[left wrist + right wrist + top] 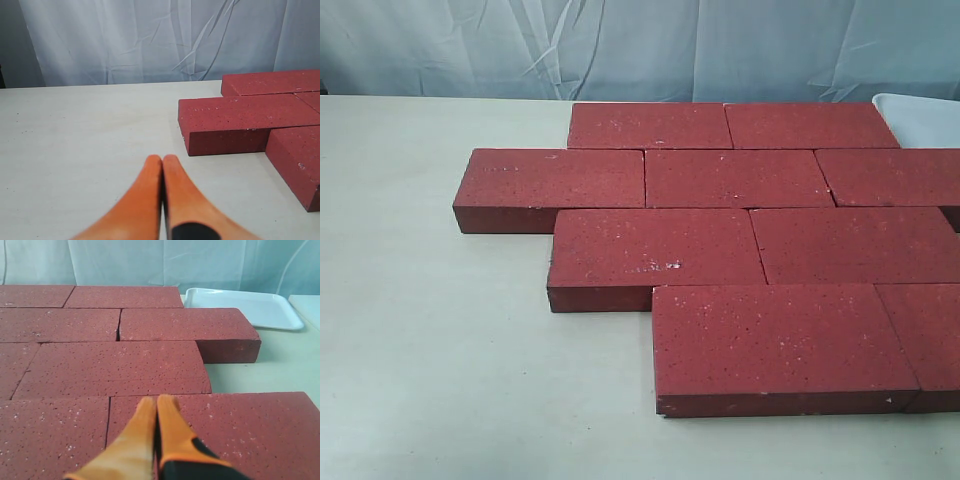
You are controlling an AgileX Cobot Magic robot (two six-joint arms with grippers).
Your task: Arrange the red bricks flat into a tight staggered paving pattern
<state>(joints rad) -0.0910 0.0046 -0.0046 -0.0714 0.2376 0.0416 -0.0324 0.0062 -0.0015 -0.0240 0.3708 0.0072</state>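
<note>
- Nine red bricks (735, 178) lie flat on the pale surface (430, 350), towards its right side in the exterior view.
- Four rows make up the patch: two bricks at the back, then three, then two, then two at the front.
- Each row is shifted sideways against the next, so the end joints do not line up and the left edge steps in and out.
- Most bricks touch their neighbours; the right wrist view shows one thin dark gap (119, 327) between two bricks set end to end.
- One white tray (920, 115) sits on the surface just beside the back right corner of the patch.
- Left jaws are fully closed and hold nothing; their orange fingers (145, 190) meet at the tips over bare surface, apart from the stepped ends of the bricks.
- Right jaws are also pressed together and empty; their orange fingers (137, 435) point across a brick in the patch, and the tips do not touch it.
</note>
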